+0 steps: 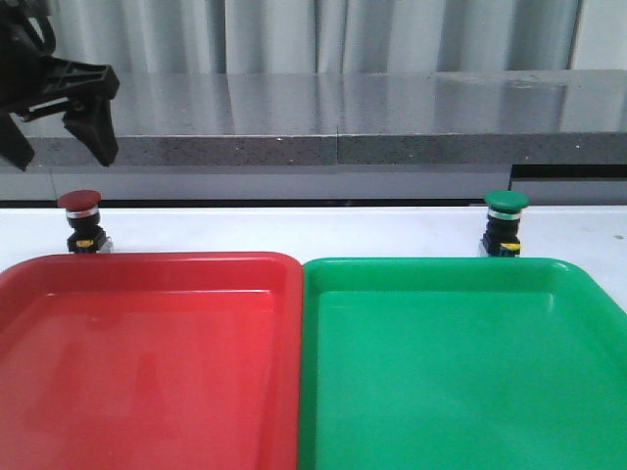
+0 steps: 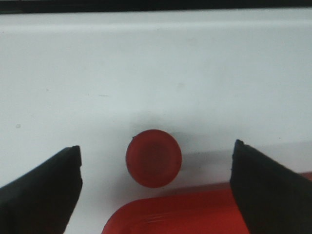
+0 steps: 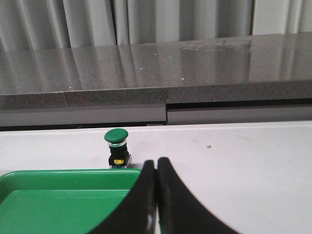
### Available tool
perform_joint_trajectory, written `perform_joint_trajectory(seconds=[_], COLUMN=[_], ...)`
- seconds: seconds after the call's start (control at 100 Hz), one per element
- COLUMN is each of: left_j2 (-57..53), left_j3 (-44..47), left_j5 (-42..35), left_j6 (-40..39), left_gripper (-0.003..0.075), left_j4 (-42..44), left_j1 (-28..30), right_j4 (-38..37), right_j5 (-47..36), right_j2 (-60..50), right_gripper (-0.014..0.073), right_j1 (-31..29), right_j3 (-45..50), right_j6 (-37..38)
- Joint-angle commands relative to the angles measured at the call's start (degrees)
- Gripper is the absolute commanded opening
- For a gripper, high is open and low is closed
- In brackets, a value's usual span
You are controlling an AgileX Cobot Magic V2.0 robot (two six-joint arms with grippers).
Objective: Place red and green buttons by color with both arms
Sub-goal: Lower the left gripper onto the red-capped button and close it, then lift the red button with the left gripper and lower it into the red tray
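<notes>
Left gripper [image 2: 155,187] spread wide, holding nothing, hanging above the red button [image 2: 154,158], which stands upright on the white table [image 1: 294,230] just behind the red tray's [image 1: 147,372] far left rim. Right gripper [image 3: 156,195] clenched, fingertips touching, empty; the green button [image 3: 116,148] stands upright just behind the green tray's [image 3: 58,200] far rim, apart from it.
</notes>
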Motion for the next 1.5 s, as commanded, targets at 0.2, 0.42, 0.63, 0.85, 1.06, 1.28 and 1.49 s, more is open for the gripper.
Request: perform_joint_trajectory(seconds=[0.2, 0.42, 0.63, 0.85, 1.06, 1.28, 1.49], left_j2=[3.31, 6.03, 6.04, 6.04, 4.89, -1.66, -7.93], left_j3=[-3.86, -3.86, -3.86, -3.86, -3.86, -3.86, -3.43], left_j5=[-3.08, -3.08, -3.17, -3.17, -2.94, -0.73, 2.62], left_j6=[0.0, 0.0, 0.0, 0.0, 0.0, 0.0, -0.51], left_gripper=[0.0585, 0.0585, 0.0531, 0.0293, 0.0134, 0.0115, 0.0115], left_j4=[-0.15, -0.15, -0.15, -0.15, -0.15, -0.29, -1.09], left_j1=[-0.31, -0.31, -0.31, -0.31, -0.31, -0.62, -2.54], right_j4=[-0.57, -0.57, -0.57, -0.57, -0.57, -0.57, -0.57], right_j5=[-4.75, -4.75, -4.75, -4.75, -4.75, -4.75, -4.75], right_j2=[-1.27, -1.27, -1.27, -1.27, -1.27, -1.27, -1.27], right_gripper=[-0.0067, -0.0067, -0.0067, -0.0067, -0.0067, -0.0067, -0.0067], right_j1=[0.02, 0.02, 0.02, 0.02, 0.02, 0.02, 0.02], right_j3=[-0.84, -0.84, -0.84, -0.84, -0.84, -0.84, -0.84], right_j6=[-0.13, -0.13, -0.13, -0.13, -0.13, -0.13, -0.13])
